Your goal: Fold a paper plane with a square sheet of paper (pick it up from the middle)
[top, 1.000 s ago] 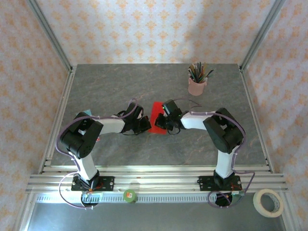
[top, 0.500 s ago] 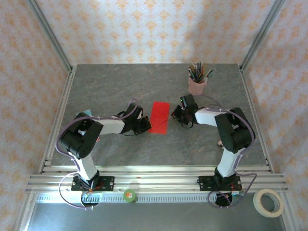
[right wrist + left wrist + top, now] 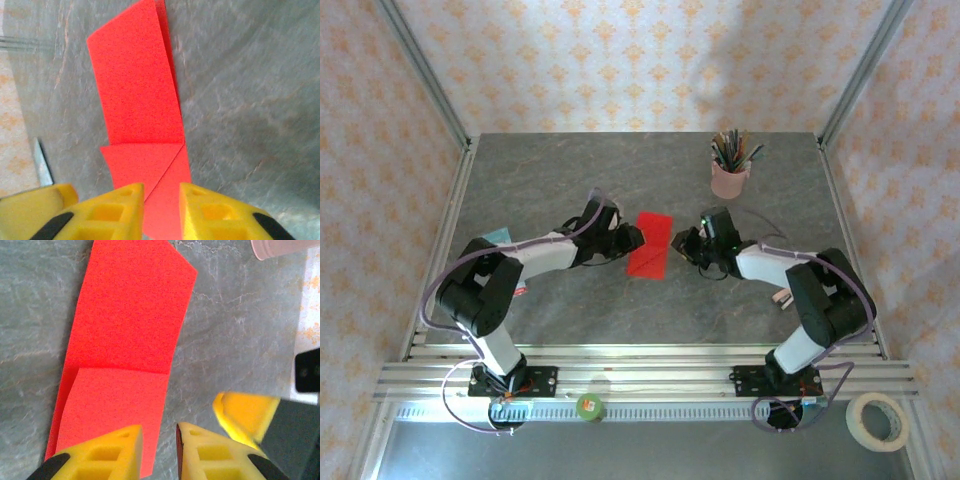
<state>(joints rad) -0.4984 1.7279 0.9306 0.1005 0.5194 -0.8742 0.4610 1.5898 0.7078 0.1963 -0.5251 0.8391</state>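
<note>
red sheet: flat on the bench, left of the pencil cup and nearer the arm bases than the cup; well apart from it.
top view, shape: a narrow slanted oblong; folds too small to read.
left wrist view, shape: red sheet has a straight cross crease, with a flap lying over the end nearest the fingers. The pencil cup base cuts the top right corner.
right wrist view, shape: red sheet has a diagonal crease and a triangular flap at the near end, plus a second layer's edge along one long side.
left hand: at the sheet's long edge farther from the pencil cup. In its own view the left hand is released, fingers a little apart over the sheet's near corner, nothing clamped. Whether they touch the paper, cannot tell.
right hand: at the sheet's long edge on the cup side, nearer the bases than the cup. In its own view the right hand is released, with red paper visible through a narrow gap, not pinched.
cross-sighting: the left wrist view also catches a blurred yellow finger of the right hand.
count: one red sheet, one pencil cup, two hands, one tape roll off the bench, far nearer than the cup. Pencils in the cup: several, too fine to count.
</note>
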